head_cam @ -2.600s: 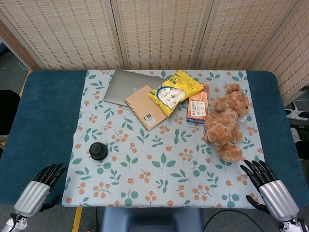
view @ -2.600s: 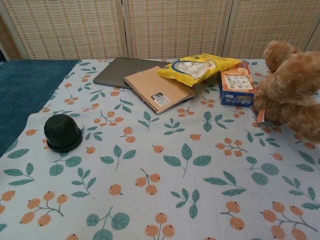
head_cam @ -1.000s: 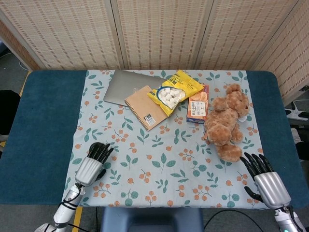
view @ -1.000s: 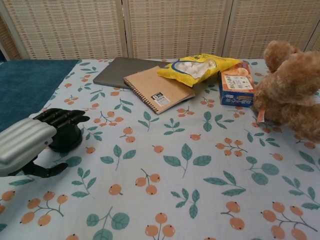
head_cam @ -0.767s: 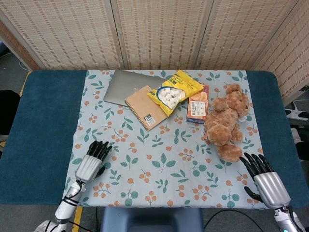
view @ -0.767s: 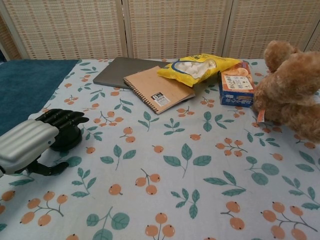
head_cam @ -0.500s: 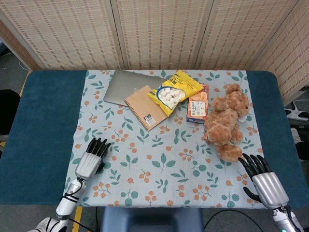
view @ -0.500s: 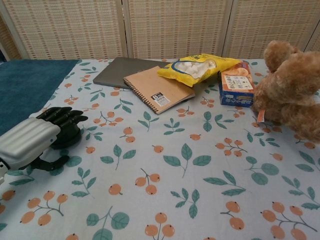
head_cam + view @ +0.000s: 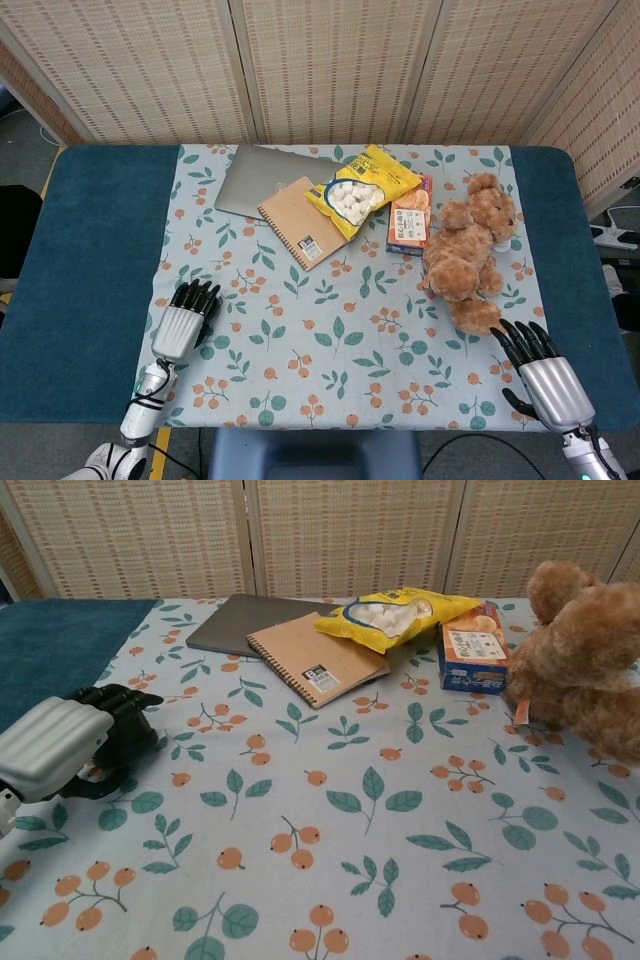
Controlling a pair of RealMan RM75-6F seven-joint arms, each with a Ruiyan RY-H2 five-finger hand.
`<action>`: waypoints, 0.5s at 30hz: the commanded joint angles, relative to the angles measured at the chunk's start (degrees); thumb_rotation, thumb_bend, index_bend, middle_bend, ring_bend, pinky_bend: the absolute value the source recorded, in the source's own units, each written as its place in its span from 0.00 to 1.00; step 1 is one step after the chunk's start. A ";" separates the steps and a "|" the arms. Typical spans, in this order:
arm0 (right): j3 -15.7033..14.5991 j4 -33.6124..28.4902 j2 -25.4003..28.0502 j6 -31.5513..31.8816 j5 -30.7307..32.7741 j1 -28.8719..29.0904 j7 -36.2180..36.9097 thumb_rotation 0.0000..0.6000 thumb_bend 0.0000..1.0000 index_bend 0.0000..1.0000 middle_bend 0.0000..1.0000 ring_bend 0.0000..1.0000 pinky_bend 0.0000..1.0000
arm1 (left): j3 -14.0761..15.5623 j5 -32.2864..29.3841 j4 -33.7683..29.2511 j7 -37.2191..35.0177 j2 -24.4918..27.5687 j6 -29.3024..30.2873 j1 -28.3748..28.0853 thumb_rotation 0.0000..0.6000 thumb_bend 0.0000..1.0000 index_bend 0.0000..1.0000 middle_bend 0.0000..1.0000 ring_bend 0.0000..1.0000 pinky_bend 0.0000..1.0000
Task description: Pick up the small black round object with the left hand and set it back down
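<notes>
The small black round object (image 9: 140, 742) sits on the floral cloth at the near left, mostly hidden under my left hand (image 9: 62, 744). The hand's dark fingers (image 9: 122, 702) curl down over its top, and the thumb lies against its near side. In the head view the left hand (image 9: 183, 322) covers the object completely. It still rests on the cloth. My right hand (image 9: 541, 375) lies at the near right edge of the table, fingers spread and holding nothing, just below the teddy bear; the chest view does not show it.
A teddy bear (image 9: 468, 250) lies at the right. To its left are an orange snack box (image 9: 409, 223), a yellow marshmallow bag (image 9: 362, 187), a brown spiral notebook (image 9: 303, 222) and a grey laptop (image 9: 258, 176). Blue table surface (image 9: 95, 240) borders the cloth at the left.
My left hand came in from the near left corner onto the black object, then shifted a little left, and its fingers curled down over it. The right hand crept slightly forward.
</notes>
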 commanded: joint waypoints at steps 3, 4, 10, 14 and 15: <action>-0.10 -0.09 -0.04 -0.22 0.07 0.07 -0.23 1.00 0.15 0.00 0.00 0.00 0.00 | -1.47 -0.96 5.14 -1.21 -2.96 2.97 -0.22 1.00 0.64 0.31 0.42 0.40 0.53; -0.10 -0.11 -0.06 -0.26 0.12 0.08 -0.30 1.00 0.15 0.00 0.00 0.00 0.00 | -1.64 -1.23 5.43 -1.88 -3.11 2.99 -0.26 1.00 0.67 0.33 0.44 0.42 0.55; 0.08 -0.29 -0.24 -0.71 0.87 0.22 -0.83 1.00 0.15 0.00 0.00 0.00 0.00 | -2.64 -2.11 2.29 -13.90 -1.77 4.56 -0.49 1.00 0.71 0.37 0.47 0.45 0.58; 0.14 -0.40 -0.30 -0.95 1.18 0.32 -1.18 1.00 0.15 0.00 0.00 0.00 0.00 | -7.36 -7.57 -12.85 -31.14 4.29 -0.24 -0.77 1.00 0.72 0.38 0.48 0.46 0.60; 0.14 -0.42 -0.31 -0.99 1.22 0.33 -1.22 1.00 0.15 0.00 0.00 0.00 0.00 | -8.77 -9.46 -17.41 -34.37 6.51 -2.36 -0.80 1.00 0.73 0.38 0.48 0.46 0.60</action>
